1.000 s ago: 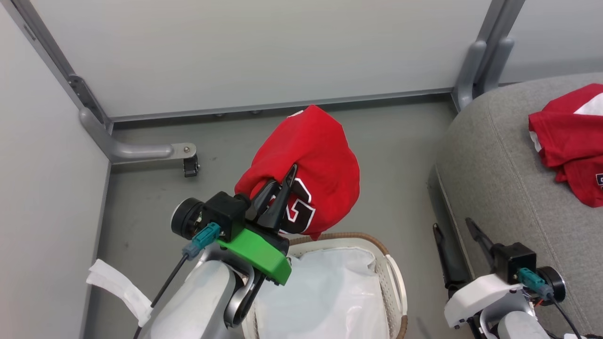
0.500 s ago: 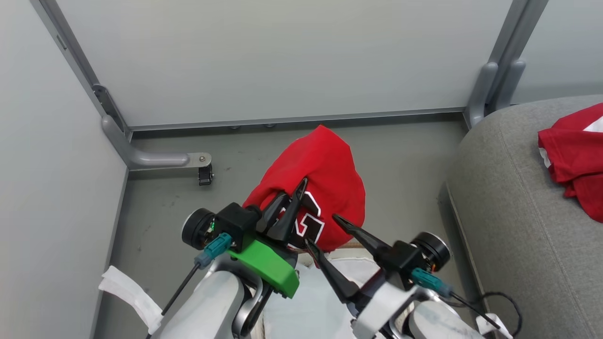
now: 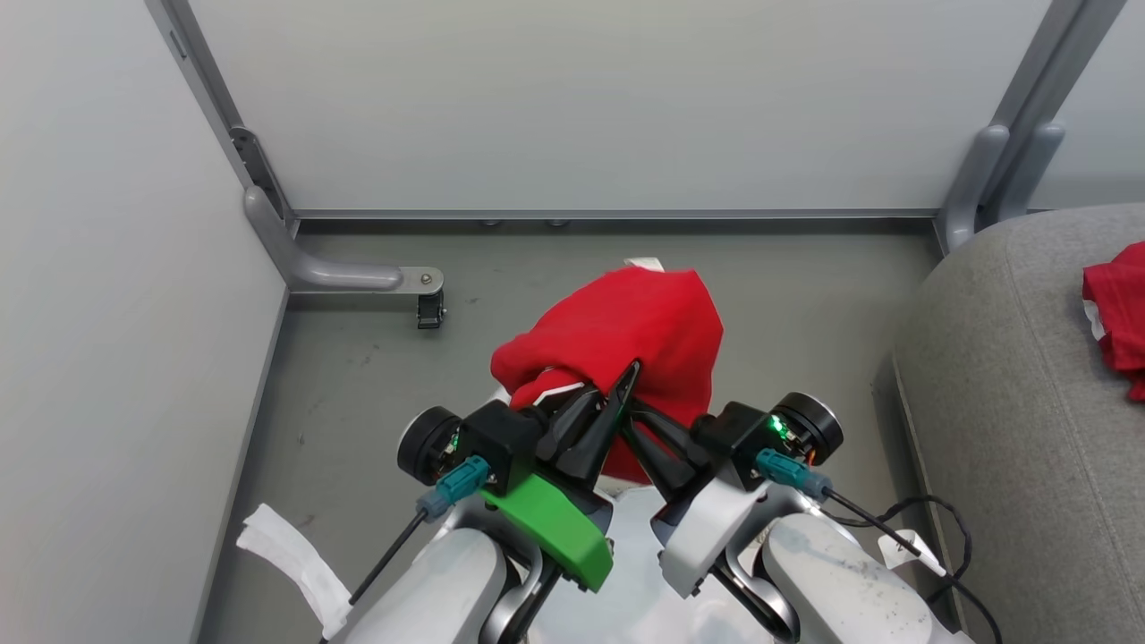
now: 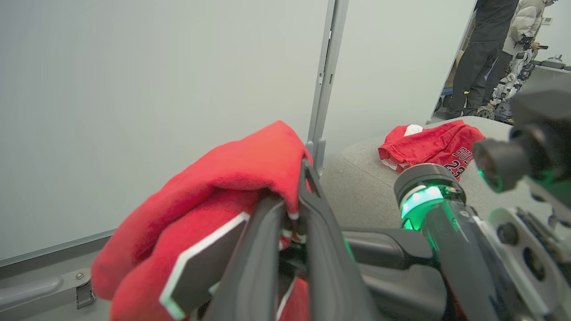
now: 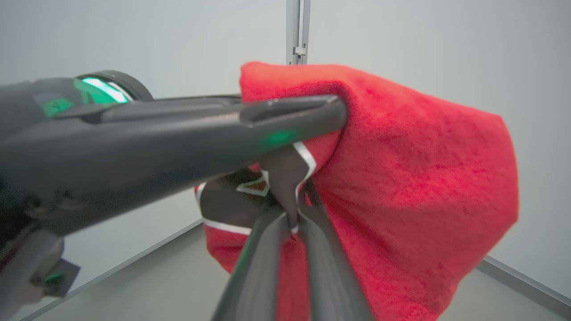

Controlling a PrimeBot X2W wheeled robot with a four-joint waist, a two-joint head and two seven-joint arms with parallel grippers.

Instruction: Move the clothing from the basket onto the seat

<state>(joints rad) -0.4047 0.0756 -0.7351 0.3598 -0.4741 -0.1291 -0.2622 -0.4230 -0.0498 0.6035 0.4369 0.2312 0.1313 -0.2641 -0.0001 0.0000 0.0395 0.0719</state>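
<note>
The left pincer and the right pincer were both clamped on the red clothing, tips close together, holding it bunched in the air over the grey floor, well apart from the seat, where another red jersey lay.

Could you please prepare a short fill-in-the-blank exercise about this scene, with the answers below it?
1. The left gripper and the right gripper are both shut on a ____ jersey.
2. A second jersey lies on the grey ____.
3. The left gripper's mount is ____.
Missing words: red; seat; green.
</note>
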